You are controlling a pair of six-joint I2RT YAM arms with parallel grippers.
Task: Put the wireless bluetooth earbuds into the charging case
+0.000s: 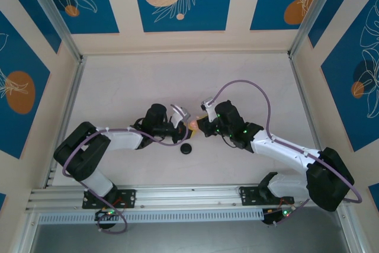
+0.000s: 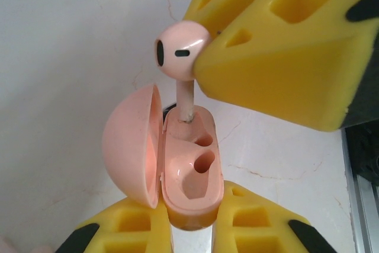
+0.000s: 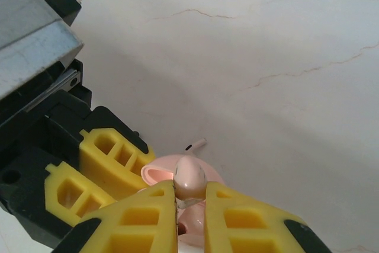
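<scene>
Middle of the overhead shot, just above a small black round case (image 1: 187,148), the two arms meet nose to nose. Left gripper (image 2: 189,232) is clamped on the pink charging case (image 2: 189,170). Its lid is flipped open to the left and both sockets look empty. Right gripper (image 3: 189,197) is pinching a pale pink earbud (image 2: 180,48) by its head, stem pointing down, tip right at the case's upper rim by the top socket. Glossy little bud with dark oval vents on the head.
</scene>
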